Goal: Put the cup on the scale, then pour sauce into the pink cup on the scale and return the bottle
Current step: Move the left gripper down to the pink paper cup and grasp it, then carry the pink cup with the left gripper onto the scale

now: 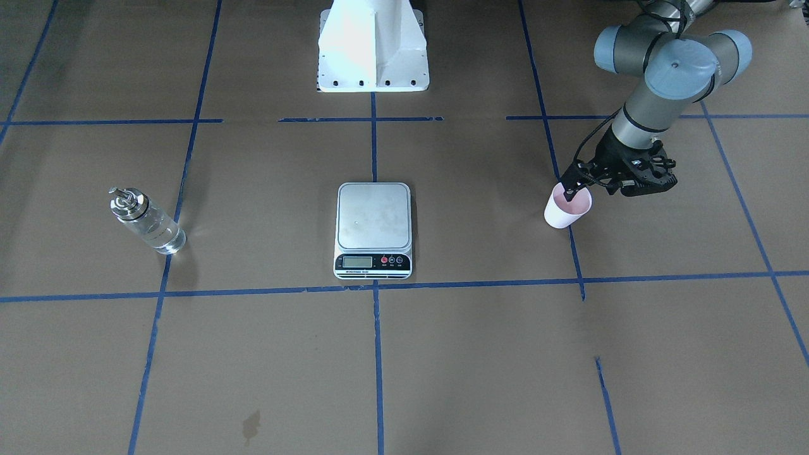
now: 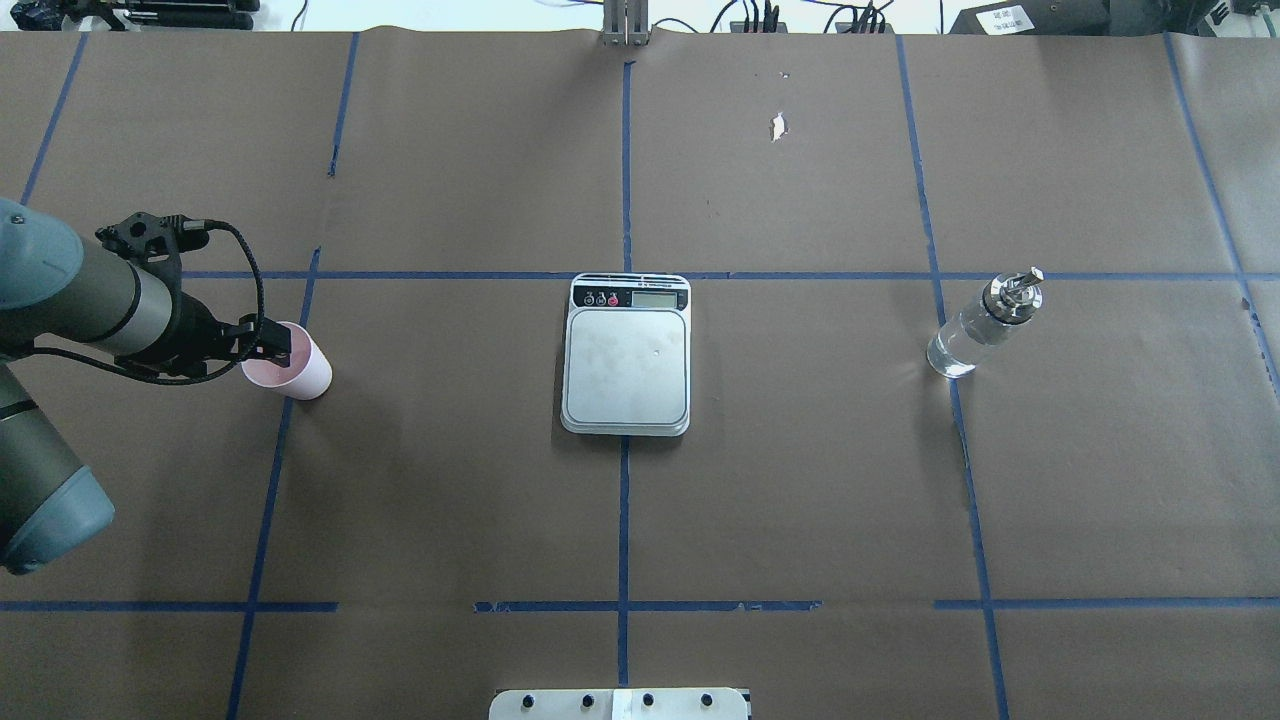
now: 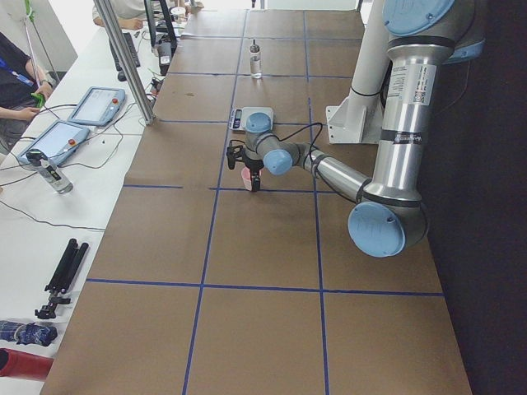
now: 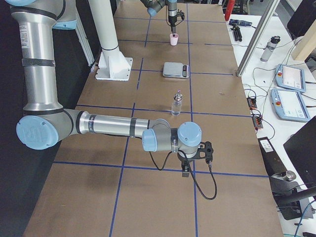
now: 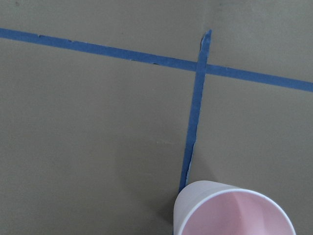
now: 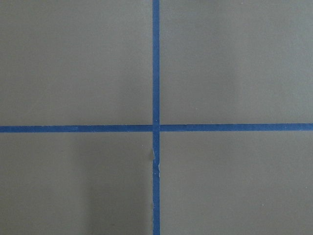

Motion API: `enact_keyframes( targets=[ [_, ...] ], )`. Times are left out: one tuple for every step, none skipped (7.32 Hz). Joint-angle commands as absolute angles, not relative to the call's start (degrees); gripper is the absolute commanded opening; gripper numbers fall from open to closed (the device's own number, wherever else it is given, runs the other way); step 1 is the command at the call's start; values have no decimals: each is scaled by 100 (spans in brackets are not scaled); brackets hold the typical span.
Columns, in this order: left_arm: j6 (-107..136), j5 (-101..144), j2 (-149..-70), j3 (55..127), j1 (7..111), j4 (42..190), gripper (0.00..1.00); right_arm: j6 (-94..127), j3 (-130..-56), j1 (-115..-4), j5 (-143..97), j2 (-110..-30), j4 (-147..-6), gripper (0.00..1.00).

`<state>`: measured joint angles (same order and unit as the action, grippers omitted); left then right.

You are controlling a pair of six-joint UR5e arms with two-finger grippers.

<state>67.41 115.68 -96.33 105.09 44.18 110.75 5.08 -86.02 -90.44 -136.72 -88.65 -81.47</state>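
The pale pink cup stands on the brown table on my left side, apart from the scale, and also shows in the overhead view and at the bottom of the left wrist view. My left gripper is at the cup's rim with one finger inside it, still open and starting to close. The silver-grey scale sits at the table's middle with nothing on it. The glass bottle with clear sauce stands on my right side. My right gripper hangs over bare table, away from the bottle; it is open.
Blue tape lines cross the brown paper table top. The white robot base stands behind the scale. Tablets and cables lie on the side bench beyond the table's edge.
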Motion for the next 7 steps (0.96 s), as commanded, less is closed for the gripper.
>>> enact_keyframes(
  targets=[
    [6733, 11575, -9642, 10512, 4395, 11074, 67, 510, -8613, -9044, -13676, -8868, -8147, 100],
    [6732, 11566, -9642, 10512, 4395, 11074, 55, 510, -8613, -9044, -13676, -8859, -8147, 100],
    [6732, 11566, -9642, 10512, 4395, 11074, 43, 501, -8622, -9044, -13676, -8859, -8147, 100],
    [6732, 11558, -9642, 10512, 4395, 11074, 31, 510, -8648, -9044, -13684, -8868, -8147, 100],
    [6732, 11558, -9642, 10512, 4377, 11066, 9, 510, -8648, -9044, -13685, -8868, -8147, 100],
    [6741, 11558, -9694, 10547, 4377, 11022, 0, 510, -8657, -9044, -13693, -8868, -8147, 100],
    [6741, 11575, -9712, 10608, 4394, 11004, 0, 510, -8666, -9044, -13693, -8877, -8156, 100]
  ],
)
